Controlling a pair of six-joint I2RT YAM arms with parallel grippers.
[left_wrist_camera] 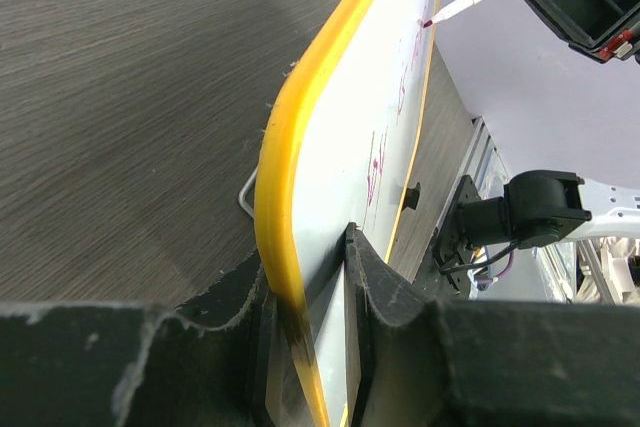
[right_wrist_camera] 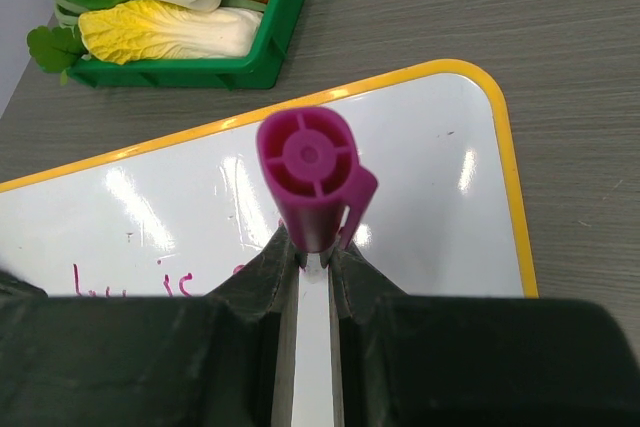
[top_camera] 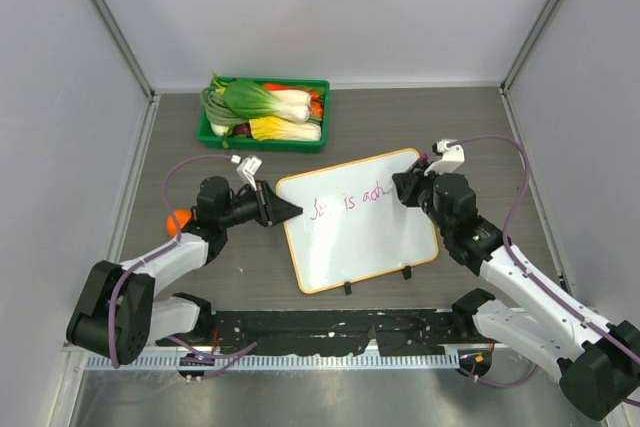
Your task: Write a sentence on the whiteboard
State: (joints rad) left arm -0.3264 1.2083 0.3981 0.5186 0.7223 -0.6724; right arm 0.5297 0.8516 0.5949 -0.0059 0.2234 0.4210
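Observation:
The whiteboard (top_camera: 370, 247), white with an orange-yellow rim, lies tilted in the middle of the table. My left gripper (top_camera: 290, 210) is shut on its left edge, and in the left wrist view its jaws (left_wrist_camera: 315, 287) pinch the yellow rim (left_wrist_camera: 300, 147). The sentence (top_camera: 348, 202) is thin purple-pink handwriting near the board's far edge; part of it shows in the right wrist view (right_wrist_camera: 150, 282). My right gripper (top_camera: 405, 187) is shut on a purple-capped marker (right_wrist_camera: 310, 172). The marker's tip (left_wrist_camera: 430, 22) sits at the board's surface, at the right end of the writing.
A green tray (top_camera: 265, 112) of leafy vegetables stands behind the board at the far left. A small orange object (top_camera: 180, 219) lies beside the left arm. The board's two black feet (top_camera: 347, 287) point toward the arm bases. Grey enclosure walls close both sides.

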